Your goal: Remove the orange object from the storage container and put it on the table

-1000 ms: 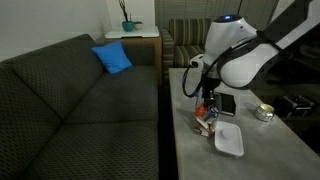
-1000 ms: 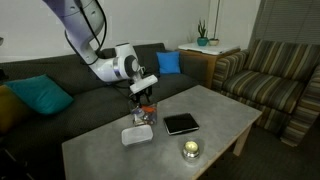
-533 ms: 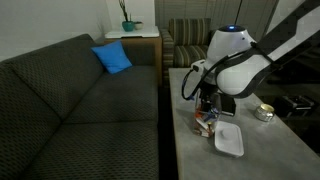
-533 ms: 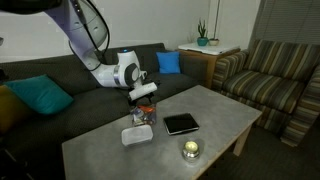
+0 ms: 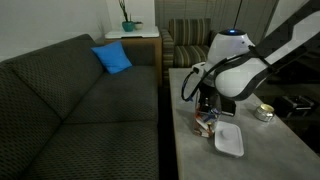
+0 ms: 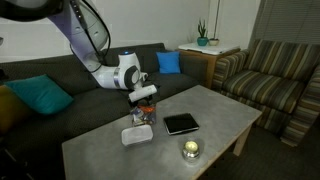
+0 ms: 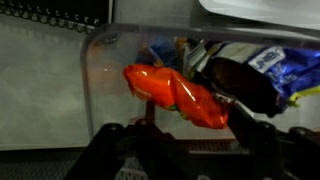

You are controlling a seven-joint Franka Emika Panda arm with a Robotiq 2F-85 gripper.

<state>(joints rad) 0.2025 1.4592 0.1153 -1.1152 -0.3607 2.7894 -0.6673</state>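
Gripper (image 7: pixel 190 140) is held right over the small see-through plastic storage container (image 7: pixel 100 85). Its dark fingers (image 7: pixel 110 145) are seen spread wide at either side of the wrist view: released, with nothing clamped between them. Just ahead of the fingertips, inside the clear walls, the small orange-red crinkled object (image 7: pixel 175 95) is laid slantwise. As far as can be made out, it is touched by neither finger. Beside it, off to one side of the gripper, a blue-and-white wrapped item (image 7: pixel 290 62) and a dark rounded item (image 7: pixel 240 85) are packed into the same box.

In both exterior views the gripper (image 5: pixel 207 100) (image 6: pixel 143 100) is shown pointing down, directly above the container (image 5: pixel 206 122) (image 6: pixel 143 117). That container is stood on the long matte grey table (image 5: pixel 265 150) (image 6: pixel 225 105). Just beside the container, below the gripper, a flat white square tray (image 5: pixel 229 139) (image 6: pixel 136 135) is laid on the tabletop. A flat black tablet-like slab (image 6: pixel 181 124) is set near the gripper, and a small round metal tin (image 6: pixel 190 149) is placed well apart from it.
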